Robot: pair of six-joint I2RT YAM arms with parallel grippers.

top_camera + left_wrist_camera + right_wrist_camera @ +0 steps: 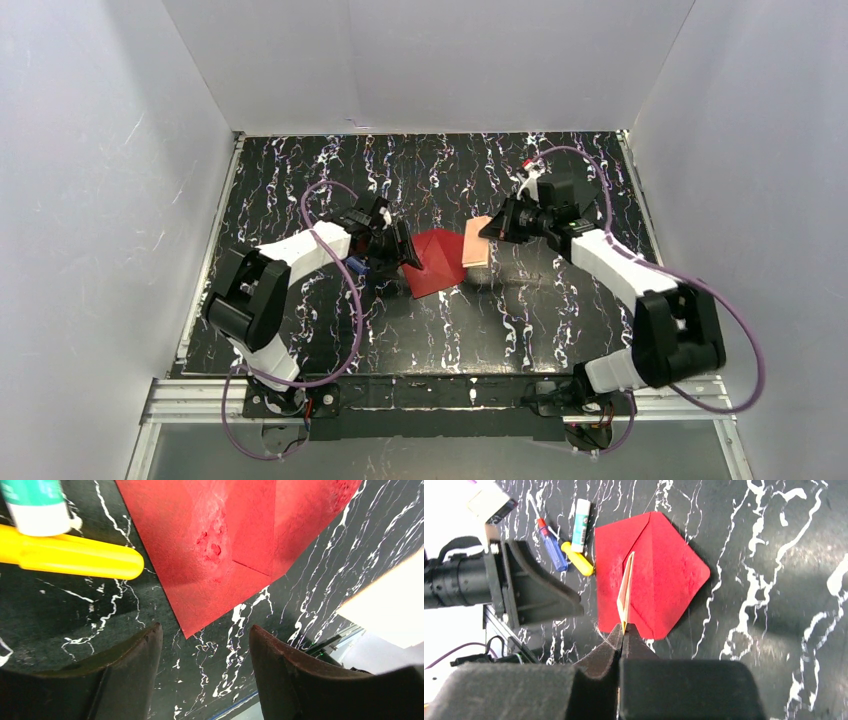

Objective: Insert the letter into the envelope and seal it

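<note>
letter (625,592): pale sheet, pinched at its near edge in the right gripper (621,636), lifted off the table and seen edge-on from the right wrist
letter position: sticks straight out ahead of the right fingertips, over the envelope's side nearest that gripper; contact with the envelope can't be told
right gripper: jaws clamped together on the letter
envelope (664,580): dark red, flat on the table, between the two grippers; pointed end faces away from the left gripper
envelope vs left gripper (205,630): one corner lies just ahead of the gap between the fingers (135,655), not inside it
left gripper: jaws apart, only bare tabletop between them, holding nothing
left gripper height: low, close to the table, facing the right gripper across the envelope
glue stick (581,517): white and green, lying ahead and to the left of the left fingers, just beside the envelope's edge
yellow tool (579,562): yellow handle, touching or nearly touching the glue stick, near the envelope
blue tool (551,550): blue handle with red tip, beside the yellow one, further from the envelope
table (520,330): black with white marbling
</note>
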